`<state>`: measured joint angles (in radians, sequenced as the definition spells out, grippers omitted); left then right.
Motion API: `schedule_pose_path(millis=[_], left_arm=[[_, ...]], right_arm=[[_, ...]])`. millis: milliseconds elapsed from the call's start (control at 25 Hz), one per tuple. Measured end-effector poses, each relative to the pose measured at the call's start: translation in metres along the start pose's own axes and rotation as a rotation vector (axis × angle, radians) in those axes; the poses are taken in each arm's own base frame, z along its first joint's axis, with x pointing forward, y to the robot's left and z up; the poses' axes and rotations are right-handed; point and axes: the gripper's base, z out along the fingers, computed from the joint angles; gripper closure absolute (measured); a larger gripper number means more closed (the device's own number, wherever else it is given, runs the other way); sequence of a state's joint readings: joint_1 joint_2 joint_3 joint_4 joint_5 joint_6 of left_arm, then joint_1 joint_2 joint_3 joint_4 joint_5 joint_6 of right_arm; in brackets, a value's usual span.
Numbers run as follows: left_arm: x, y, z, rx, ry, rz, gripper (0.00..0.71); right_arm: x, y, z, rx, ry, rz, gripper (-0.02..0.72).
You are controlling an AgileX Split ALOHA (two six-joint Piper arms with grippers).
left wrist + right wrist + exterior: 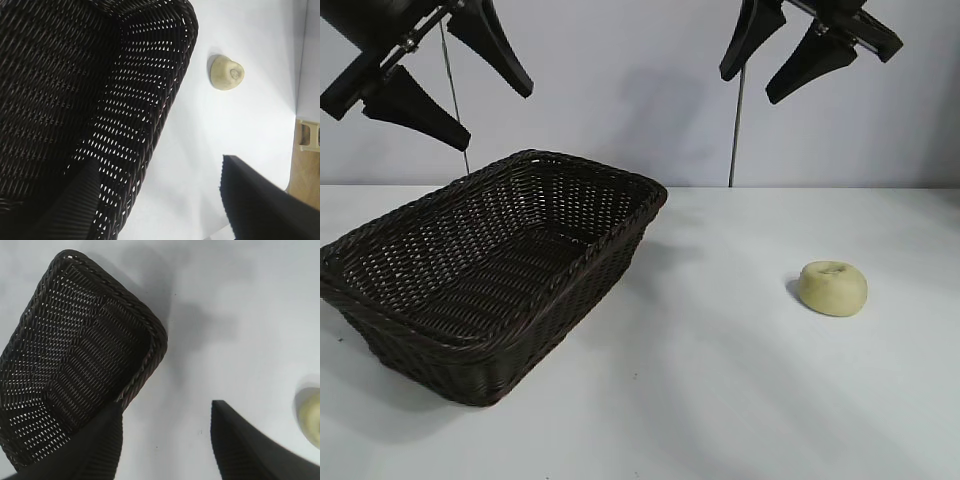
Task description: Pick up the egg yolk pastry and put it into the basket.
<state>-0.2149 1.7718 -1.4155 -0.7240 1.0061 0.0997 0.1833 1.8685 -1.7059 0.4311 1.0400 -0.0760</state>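
The left end effector point(455, 85) hangs high above the worktop point(720, 400), over the far left part of the basket point(490, 270), and its two dark fingers are spread wide with nothing between them. The right end effector point(782, 55) is also raised high, at the upper right in the exterior view, above the open space between the basket and the pastry; its fingers stand wide apart too and hold nothing. Neither end effector touches any object. The egg yolk pastry point(833, 288) lies on the white worktop at the right side, well apart from the basket, with its dimpled top facing up. The basket stands on the left side of the worktop, turned at an angle, and nothing is visible inside it. In the left wrist view the ribbed fingers point(260, 200) frame the basket wall point(150, 115), and the pastry point(226, 72) is seen beyond the rim. In the right wrist view the pastry point(311, 417) appears only partly at the edge, beside one finger point(240, 445).
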Motion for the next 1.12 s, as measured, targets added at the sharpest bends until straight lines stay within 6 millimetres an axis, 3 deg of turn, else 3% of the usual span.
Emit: schedule_pose_path(millis=[1120], left_arm=[[-0.0014,0.0001,0.0,-0.001,-0.016,-0.001,0.212]], right_arm=[[0.0008,0.0001,0.0,-0.001,0.008,0.0,0.311]])
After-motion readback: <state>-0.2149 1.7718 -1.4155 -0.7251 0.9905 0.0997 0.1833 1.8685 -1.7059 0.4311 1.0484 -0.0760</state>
